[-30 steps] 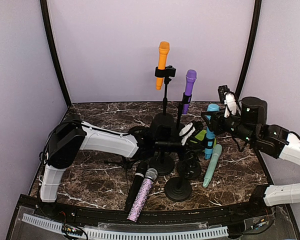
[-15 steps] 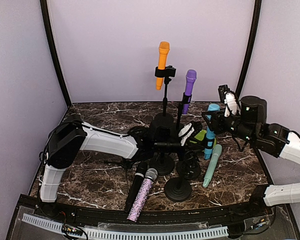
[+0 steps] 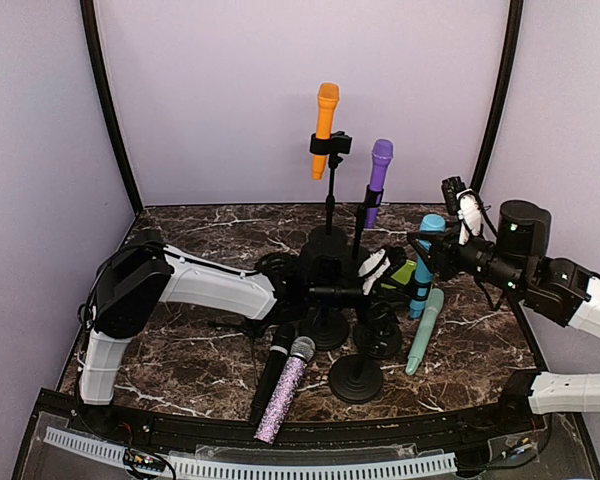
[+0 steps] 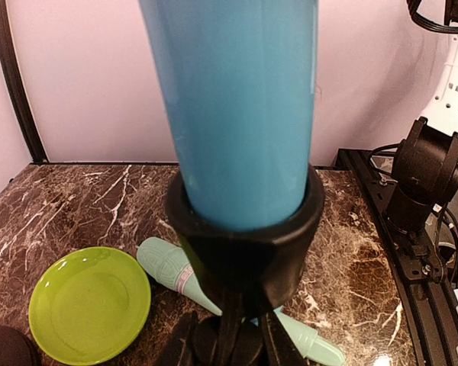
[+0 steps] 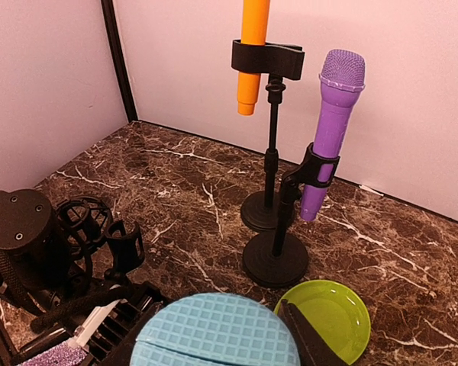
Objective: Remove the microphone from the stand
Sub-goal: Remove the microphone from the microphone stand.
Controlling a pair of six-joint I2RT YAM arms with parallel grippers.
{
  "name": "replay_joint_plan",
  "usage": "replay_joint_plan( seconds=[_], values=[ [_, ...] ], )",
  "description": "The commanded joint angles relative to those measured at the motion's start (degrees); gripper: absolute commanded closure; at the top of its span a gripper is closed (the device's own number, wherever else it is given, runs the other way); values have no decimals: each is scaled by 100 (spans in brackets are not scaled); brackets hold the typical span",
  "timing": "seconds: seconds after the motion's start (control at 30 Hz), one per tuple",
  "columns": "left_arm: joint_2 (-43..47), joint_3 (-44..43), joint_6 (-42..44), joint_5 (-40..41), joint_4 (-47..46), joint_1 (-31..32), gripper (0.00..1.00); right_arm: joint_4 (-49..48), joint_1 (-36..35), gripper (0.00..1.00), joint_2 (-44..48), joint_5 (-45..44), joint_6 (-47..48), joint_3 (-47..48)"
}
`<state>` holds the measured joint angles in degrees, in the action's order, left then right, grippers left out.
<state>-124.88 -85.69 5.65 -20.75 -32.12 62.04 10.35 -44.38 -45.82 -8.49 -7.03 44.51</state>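
A blue microphone (image 3: 421, 268) stands upright in the black clip (image 4: 244, 229) of a short stand. In the left wrist view its blue body (image 4: 237, 107) fills the upper middle of the frame. My right gripper (image 3: 430, 252) is shut on the microphone's upper part; in the right wrist view its fingers (image 5: 301, 332) flank the blue mesh head (image 5: 214, 324). My left gripper (image 3: 376, 268) reaches in from the left and is shut on the stand's stem (image 4: 233, 320) just below the clip.
An orange microphone (image 3: 326, 115) and a purple microphone (image 3: 379, 175) sit in tall stands behind. A mint microphone (image 3: 423, 330), a glittery one (image 3: 285, 390) and a black one (image 3: 270, 370) lie on the marble. A green plate (image 4: 88, 305) and an empty stand base (image 3: 356, 378) are close by.
My right arm has shifted a little to the right, and the blue microphone's head has moved slightly right with it. The left arm has stayed put.
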Motion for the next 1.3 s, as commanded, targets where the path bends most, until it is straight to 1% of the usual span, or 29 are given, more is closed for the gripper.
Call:
replay_joint_plan(
  seconds=[0.0,0.1,0.27,0.67,0.93,1.27],
  values=[
    [157,193,69,-73,332,1,100,-1468,29,75,194,387,57,102],
    [159,193,76,-70,341,1,100,-1483,26,75,141,313,-6,131],
    [164,202,71,-70,347,1,100,-1413,26,76,35,-259,-299,240],
    [166,229,85,-61,362,1,100,-663,26,76,-280,-1542,-1041,767],
    [170,228,97,-74,371,3,100,-634,26,74,-311,-1724,-1136,775],
    [174,228,153,-82,381,1,100,-887,26,75,-143,-1271,-999,628]
  ],
)
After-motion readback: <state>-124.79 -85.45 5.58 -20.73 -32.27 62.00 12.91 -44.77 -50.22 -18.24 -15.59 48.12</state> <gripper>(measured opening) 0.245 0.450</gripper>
